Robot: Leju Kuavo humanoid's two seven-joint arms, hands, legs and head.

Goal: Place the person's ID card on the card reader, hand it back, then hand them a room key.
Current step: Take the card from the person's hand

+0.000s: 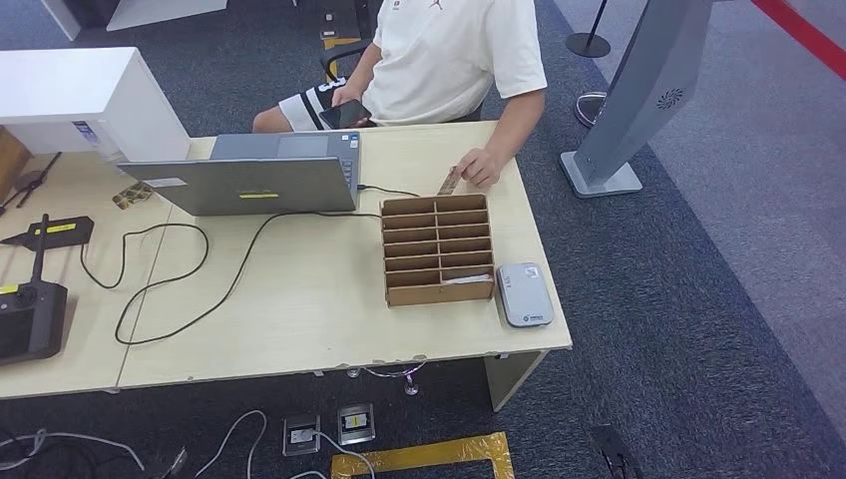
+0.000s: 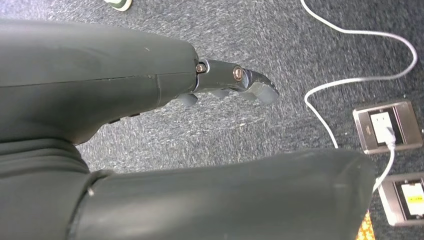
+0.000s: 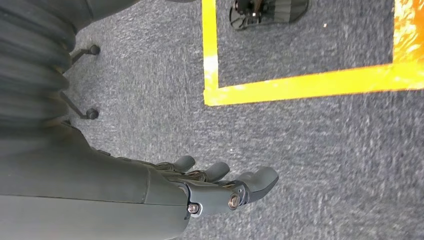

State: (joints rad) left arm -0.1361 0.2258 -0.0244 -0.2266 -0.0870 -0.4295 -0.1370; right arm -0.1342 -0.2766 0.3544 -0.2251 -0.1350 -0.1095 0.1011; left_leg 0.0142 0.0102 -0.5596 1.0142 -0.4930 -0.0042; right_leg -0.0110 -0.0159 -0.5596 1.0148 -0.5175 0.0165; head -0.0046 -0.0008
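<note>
An ID card [image 1: 450, 181], thin, stiff, light and probably slippery, is held upright on the far right of the tabletop [image 1: 299, 319] by a person's hand [image 1: 481, 166]; it is best pinched by its free edge. The left hand [image 2: 220, 85] and right hand [image 3: 220, 187] hang released, holding nothing.

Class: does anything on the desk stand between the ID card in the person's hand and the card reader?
Yes. The slotted wooden organizer sits between the ID card and the card reader, which lies beside its near corner.
</note>
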